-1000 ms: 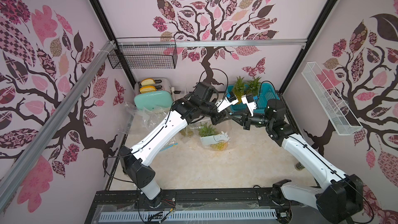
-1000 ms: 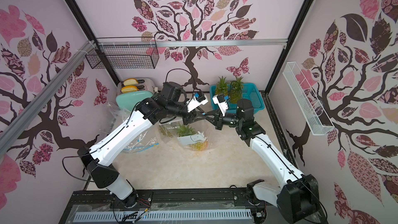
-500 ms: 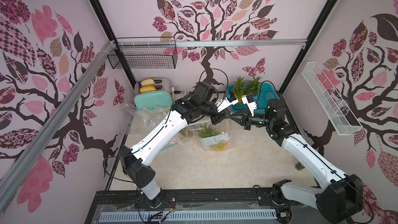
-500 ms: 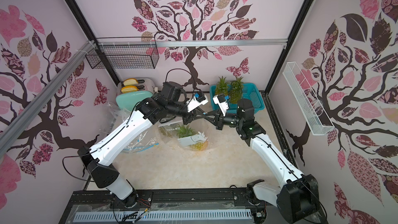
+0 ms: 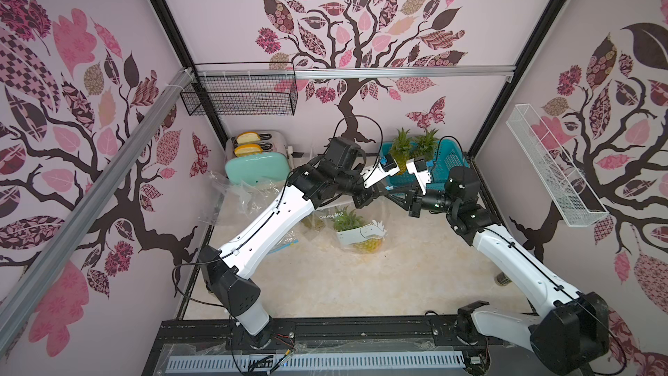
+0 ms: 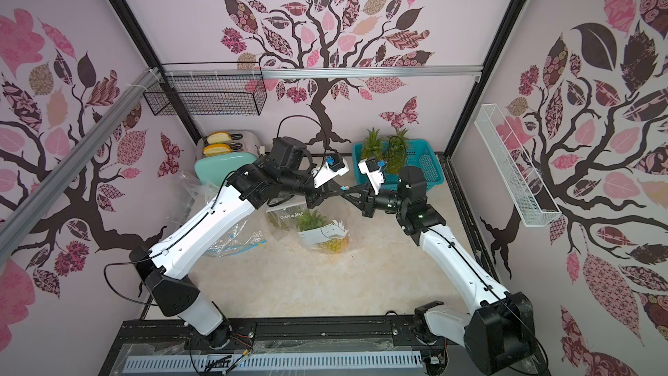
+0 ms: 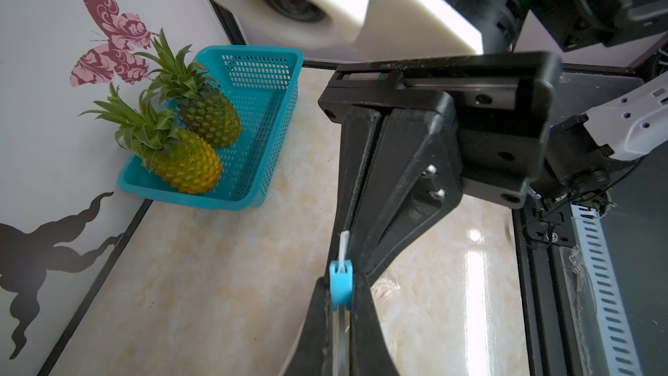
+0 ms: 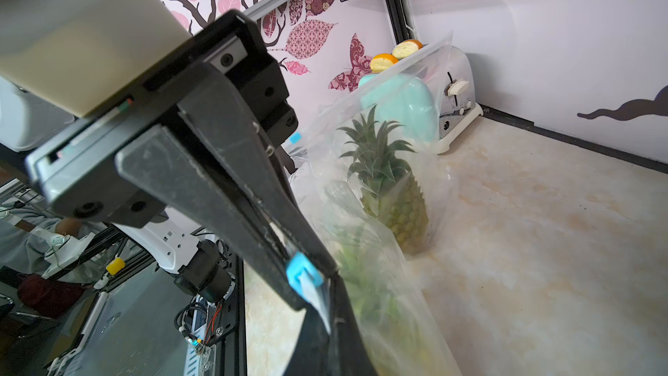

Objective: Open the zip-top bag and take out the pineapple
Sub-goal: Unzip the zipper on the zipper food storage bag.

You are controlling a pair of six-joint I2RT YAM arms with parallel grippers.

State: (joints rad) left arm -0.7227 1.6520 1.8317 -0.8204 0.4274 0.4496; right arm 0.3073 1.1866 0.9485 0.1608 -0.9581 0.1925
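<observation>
Tree-and-leaf wallpaper in pink and brown covers three walls, with a marbled cream worktop (image 5: 361, 283) underneath.

Both arms meet in mid-air over the back half of the worktop. The left end effector (image 7: 341, 292) is pressed together on the blue slider (image 8: 303, 277) at the top edge of the zip-top bag (image 8: 408, 160). The right end effector (image 7: 354, 242) faces it tip to tip, fingers also pressed together, pinching the bag's top corner just beside the slider. A white strip of zip track shows between the two.

The pineapple (image 8: 394, 197) stands upright inside the bag with its base on the worktop. It is below both end effectors and a little nearer the robot's base than their tips.

View differences:
- Only the right wrist view gives the bagged pineapple from the side, crown up, with the mint toaster (image 5: 257, 171) seen through the plastic behind it.
- Only the left wrist view gives a close look at the teal basket (image 7: 253, 51) behind the right end effector by the back wall, with two loose pineapples (image 7: 188, 160) lying in it.
- Both top views show a flat spare bag (image 6: 235, 242) beside the left forearm, well apart from the left end effector.

Writing: grey print (image 6: 289, 216) on the clear plastic beside the crown reads "CHAHUA" plus two characters I cannot make out — the white tag (image 6: 323, 235) round the fruit carries marks too small to read.
</observation>
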